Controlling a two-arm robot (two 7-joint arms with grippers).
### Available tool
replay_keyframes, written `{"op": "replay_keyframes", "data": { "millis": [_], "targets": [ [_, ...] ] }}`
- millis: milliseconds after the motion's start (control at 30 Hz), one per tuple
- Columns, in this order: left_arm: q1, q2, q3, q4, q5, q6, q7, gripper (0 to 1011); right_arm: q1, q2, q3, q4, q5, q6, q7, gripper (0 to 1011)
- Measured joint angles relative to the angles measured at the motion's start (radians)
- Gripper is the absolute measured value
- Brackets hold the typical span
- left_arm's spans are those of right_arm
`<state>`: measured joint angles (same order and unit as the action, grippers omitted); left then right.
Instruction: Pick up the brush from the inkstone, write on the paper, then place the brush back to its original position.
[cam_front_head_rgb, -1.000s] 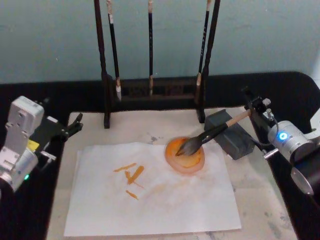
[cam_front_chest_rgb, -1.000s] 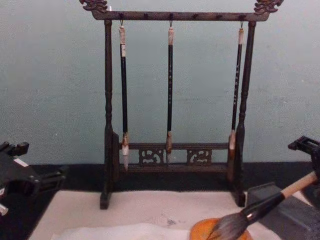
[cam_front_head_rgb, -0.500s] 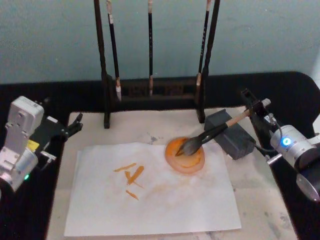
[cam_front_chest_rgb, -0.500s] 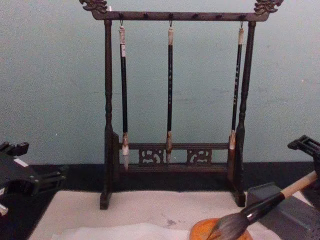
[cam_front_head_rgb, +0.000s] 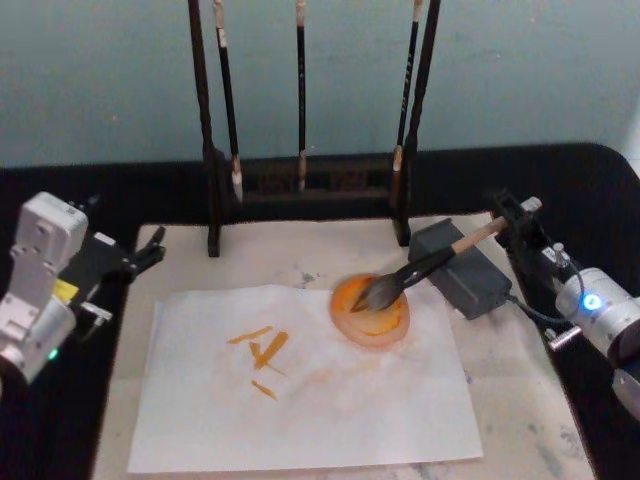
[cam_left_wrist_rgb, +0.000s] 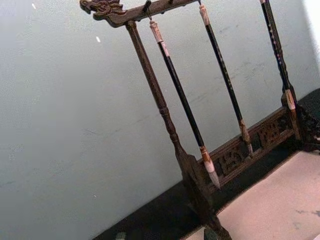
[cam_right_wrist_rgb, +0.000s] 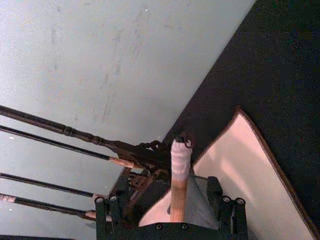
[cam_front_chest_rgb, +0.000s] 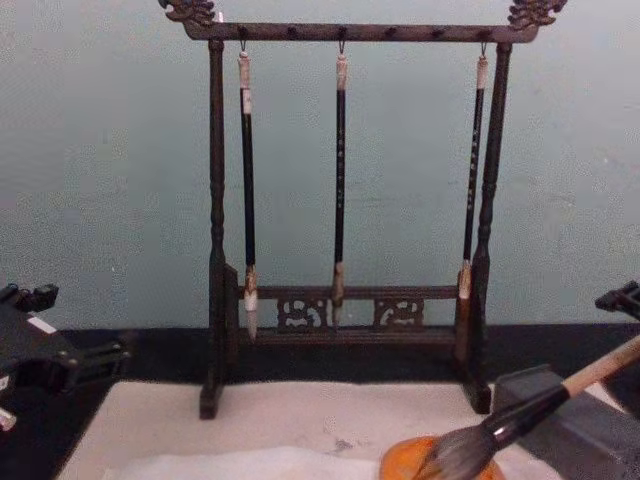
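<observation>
The paper (cam_front_head_rgb: 305, 385) lies nearest on the beige mat (cam_front_head_rgb: 520, 400), streaked with orange strokes. At its far right corner sits an orange dish (cam_front_head_rgb: 370, 312); the brush (cam_front_head_rgb: 425, 268) rests there, tuft in the dish, handle across the grey inkstone (cam_front_head_rgb: 462, 272). The right gripper (cam_front_head_rgb: 525, 222) has open jaws flanking the handle end. The left gripper (cam_front_head_rgb: 150, 250) idles at the mat's left, jaws unclear. Beyond, on the black bench (cam_front_head_rgb: 120, 190), a rack (cam_front_chest_rgb: 345, 200) holds thin brushes before a teal wall (cam_front_chest_rgb: 110, 150).

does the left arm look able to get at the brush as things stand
Probably not easily. The left gripper sits at the mat's far left edge, while the brush rests with its tuft in the orange dish, leaning on the grey inkstone with the right gripper at its handle end.
</observation>
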<state>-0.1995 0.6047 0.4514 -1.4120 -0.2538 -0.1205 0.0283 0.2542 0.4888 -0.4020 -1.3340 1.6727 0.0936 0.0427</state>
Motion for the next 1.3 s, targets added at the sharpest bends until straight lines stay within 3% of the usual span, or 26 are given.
{"op": "replay_keyframes", "data": {
  "millis": [333, 567, 700, 833, 900, 933, 1000, 1033, 1133, 1167, 1267, 1300],
  "targets": [
    [0.0, 0.0, 0.0, 0.0, 0.0, 0.0, 0.0, 1009, -0.077, 0.059, 0.005, -0.094, 0.045, -0.003, -0.011, 1000],
    [0.0, 0.0, 0.0, 0.0, 0.0, 0.0, 0.0, 1010, -0.119, 0.097, -0.005, -0.162, 0.046, -0.022, 0.003, 1000],
    [0.0, 0.0, 0.0, 0.0, 0.0, 0.0, 0.0, 1009, -0.131, 0.118, -0.02, -0.199, 0.02, -0.046, 0.017, 1000],
    [0.0, 0.0, 0.0, 0.0, 0.0, 0.0, 0.0, 1010, -0.131, 0.135, -0.049, -0.218, -0.041, -0.086, 0.036, 1000],
    [0.0, 0.0, 0.0, 0.0, 0.0, 0.0, 0.0, 1010, -0.126, 0.14, -0.073, -0.228, -0.121, -0.134, 0.044, 1000],
    [0.0, 0.0, 0.0, 0.0, 0.0, 0.0, 0.0, 1010, -0.125, 0.137, -0.086, -0.232, -0.197, -0.167, 0.046, 1000],
    [0.0, 0.0, 0.0, 0.0, 0.0, 0.0, 0.0, 1010, -0.123, 0.134, -0.1, -0.234, -0.273, -0.204, 0.047, 1000],
    [0.0, 0.0, 0.0, 0.0, 0.0, 0.0, 0.0, 1010, -0.119, 0.131, -0.118, -0.234, -0.354, -0.241, 0.047, 1000],
    [0.0, 0.0, 0.0, 0.0, 0.0, 0.0, 0.0, 1010, -0.109, 0.128, -0.148, -0.232, -0.476, -0.292, 0.043, 1000],
    [0.0, 0.0, 0.0, 0.0, 0.0, 0.0, 0.0, 1010, -0.101, 0.126, -0.167, -0.228, -0.55, -0.318, 0.035, 1000],
    [0.0, 0.0, 0.0, 0.0, 0.0, 0.0, 0.0, 1010, -0.089, 0.123, -0.195, -0.218, -0.658, -0.352, 0.016, 1000],
    [0.0, 0.0, 0.0, 0.0, 0.0, 0.0, 0.0, 1010, -0.081, 0.12, -0.212, -0.211, -0.732, -0.372, -0.001, 1000]
  ]
}}
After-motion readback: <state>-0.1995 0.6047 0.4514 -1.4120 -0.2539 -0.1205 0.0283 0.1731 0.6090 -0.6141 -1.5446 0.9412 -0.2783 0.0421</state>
